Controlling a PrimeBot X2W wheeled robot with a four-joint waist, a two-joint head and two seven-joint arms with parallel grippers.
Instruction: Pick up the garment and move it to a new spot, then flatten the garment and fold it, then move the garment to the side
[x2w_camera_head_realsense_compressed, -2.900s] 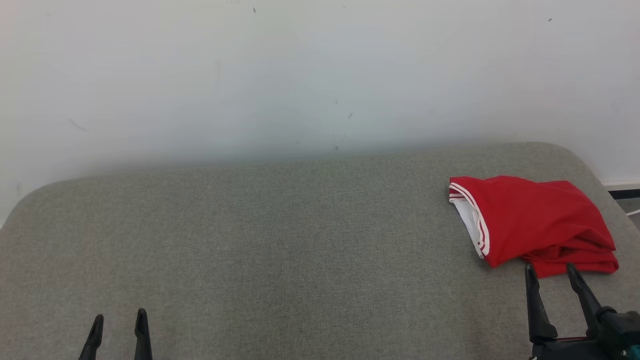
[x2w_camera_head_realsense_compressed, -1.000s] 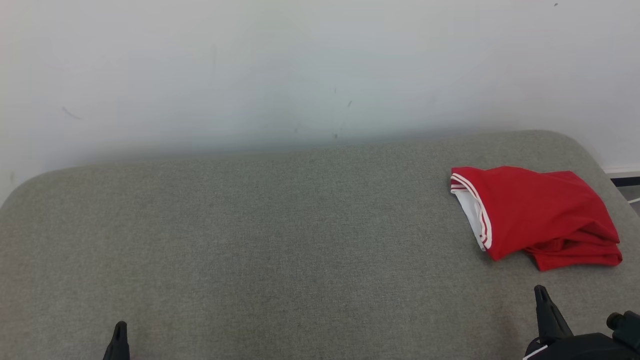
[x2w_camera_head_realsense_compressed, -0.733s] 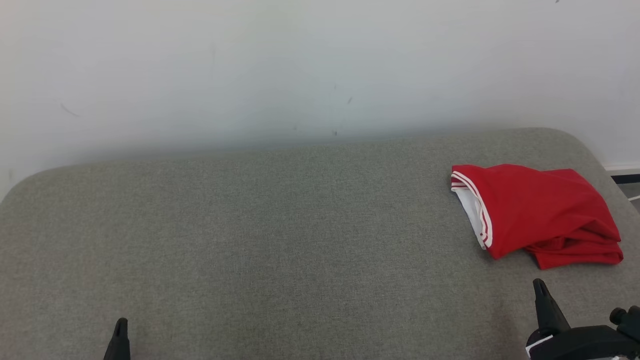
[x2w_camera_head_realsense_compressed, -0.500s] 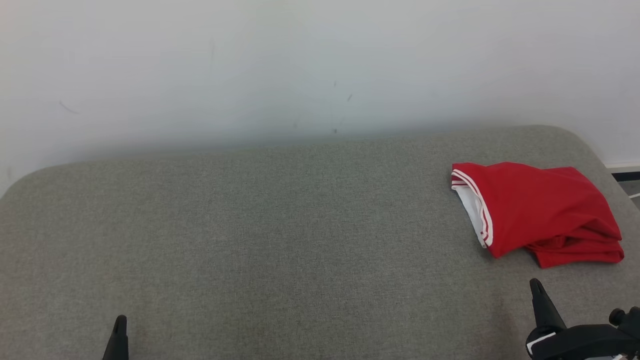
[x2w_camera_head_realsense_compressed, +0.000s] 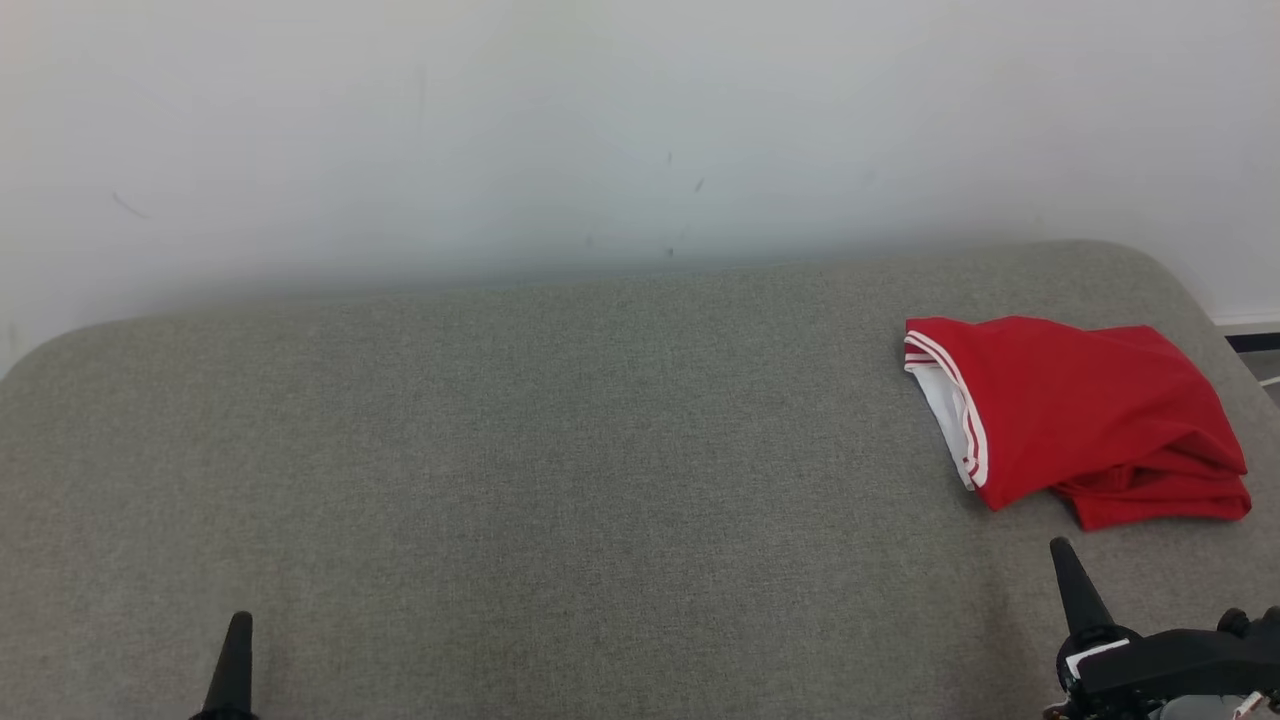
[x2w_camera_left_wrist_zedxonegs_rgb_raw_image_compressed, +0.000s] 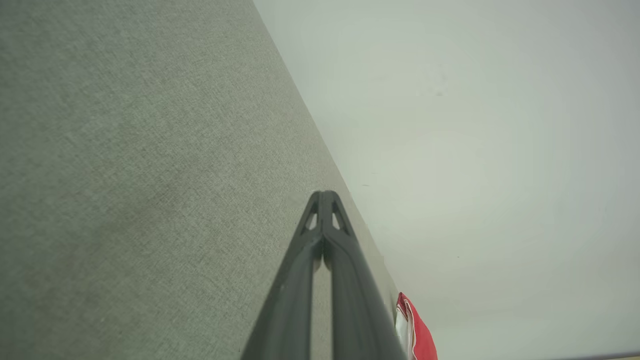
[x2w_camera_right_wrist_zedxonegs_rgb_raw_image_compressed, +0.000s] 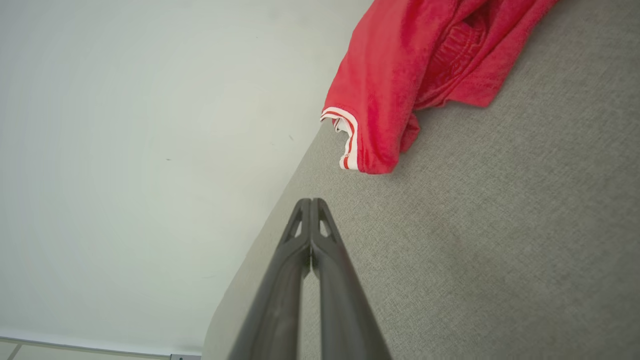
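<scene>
Grey fabric table (x2w_camera_head_realsense_compressed: 560, 480) before a white wall (x2w_camera_head_realsense_compressed: 600, 120) bears the red garment (x2w_camera_head_realsense_compressed: 1090, 410), loosely folded, white-striped hem facing left. Just short of the garment, not touching it, the right gripper (x2w_camera_head_realsense_compressed: 1062, 558) has its fingers pressed together, empty; well left of the garment, the left gripper (x2w_camera_head_realsense_compressed: 240, 628) likewise

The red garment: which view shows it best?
The head view: the red garment lies there whole and unblocked. The right wrist view crops it at the top edge; the left wrist view shows a sliver beside the left tool.
</scene>
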